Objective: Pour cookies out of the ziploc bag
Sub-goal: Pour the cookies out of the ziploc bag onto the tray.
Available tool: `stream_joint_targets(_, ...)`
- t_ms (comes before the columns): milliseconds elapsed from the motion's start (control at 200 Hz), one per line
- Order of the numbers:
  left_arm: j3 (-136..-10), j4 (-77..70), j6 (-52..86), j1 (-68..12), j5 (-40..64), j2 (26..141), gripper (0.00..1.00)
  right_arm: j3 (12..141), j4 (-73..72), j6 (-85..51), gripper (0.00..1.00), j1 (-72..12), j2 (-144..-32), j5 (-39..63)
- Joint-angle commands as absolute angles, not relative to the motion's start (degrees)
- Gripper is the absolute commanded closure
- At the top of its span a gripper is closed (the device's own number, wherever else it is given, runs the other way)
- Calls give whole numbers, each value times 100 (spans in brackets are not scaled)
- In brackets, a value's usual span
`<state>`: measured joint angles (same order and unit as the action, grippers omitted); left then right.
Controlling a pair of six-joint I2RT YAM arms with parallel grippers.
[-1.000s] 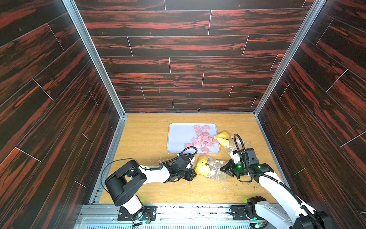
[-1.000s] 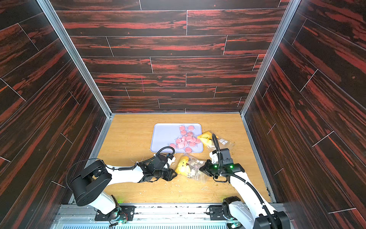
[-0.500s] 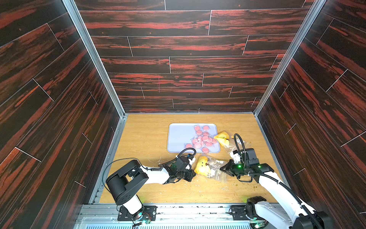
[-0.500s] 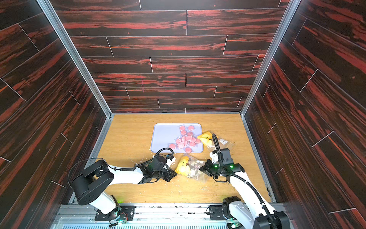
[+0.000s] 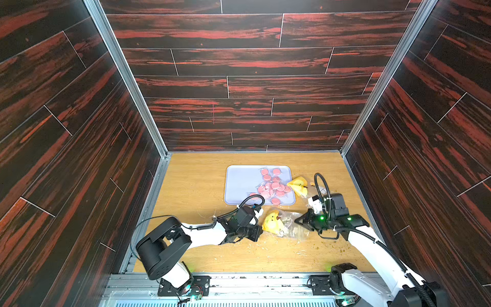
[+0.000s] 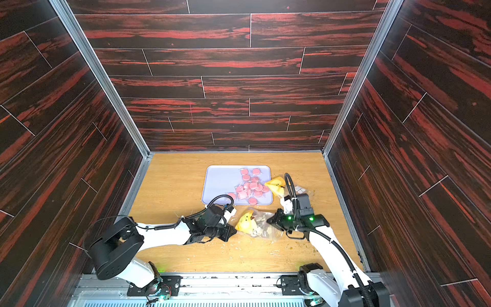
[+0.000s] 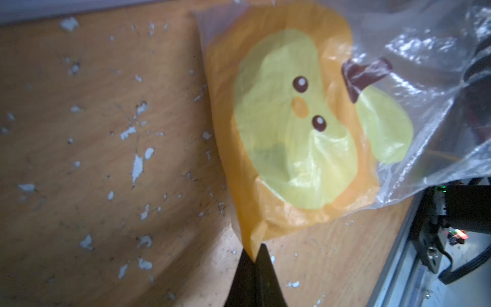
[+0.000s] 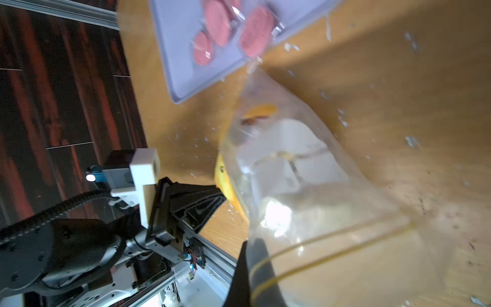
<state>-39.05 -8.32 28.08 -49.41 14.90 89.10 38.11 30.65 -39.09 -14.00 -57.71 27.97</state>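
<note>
The clear ziploc bag [image 5: 292, 227] [image 6: 265, 227] is held between my two grippers, its right end raised off the wooden table. A yellow packet with a cartoon face [image 5: 272, 222] [image 7: 287, 127] and some pale pieces [image 8: 289, 156] are inside it. My left gripper [image 5: 261, 231] [image 6: 235, 230] [image 7: 255, 255] is shut on the bag's corner, where the packet's orange corner sits. My right gripper [image 5: 296, 220] [image 6: 268, 220] [image 8: 251, 244] is shut on the opposite end, by the zip lines. Several pink cookies [image 5: 273, 186] [image 6: 251, 187] [image 8: 255, 29] lie on the lilac tray [image 5: 239, 183] [image 6: 218, 183].
A second yellow packet [image 5: 299, 184] [image 6: 276, 184] lies off the tray's right edge, with a clear wrapper [image 6: 300, 190] beside it. Crumbs and white flecks [image 7: 136, 164] litter the table near the bag. Dark wood-patterned walls enclose the table on three sides.
My left gripper has shut on the bag's corner; it stood open a second ago. The right gripper has risen a little, lifting its end of the bag.
</note>
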Motion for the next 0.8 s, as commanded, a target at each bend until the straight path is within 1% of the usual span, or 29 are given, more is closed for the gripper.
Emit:
stream_joint_targets(0, -4161, -380, 2851, -4939, 1241, 8544, 100, 4137, 3107, -3793, 100, -1368, -5917, 2974)
stream_joint_targets(210, -4459, 276, 2941, -4871, 812, 8172, 100, 4532, 2965, -3788, 100, -1370, -6205, 3171)
stream_joint_targets(526, -5158, 1493, 2906, -4607, -156, 7627, 100, 5249, 2402, -3919, 100, -1371, -7019, 3593)
stream_joint_targets(661, -5461, 1752, 2875, -4342, -506, 7593, 100, 5619, 2066, -3981, 100, -1374, -7452, 3797)
stream_joint_targets(792, -5769, 1921, 2950, -3863, -316, 7770, 100, 5946, 1649, -4049, 100, -1373, -7943, 3976)
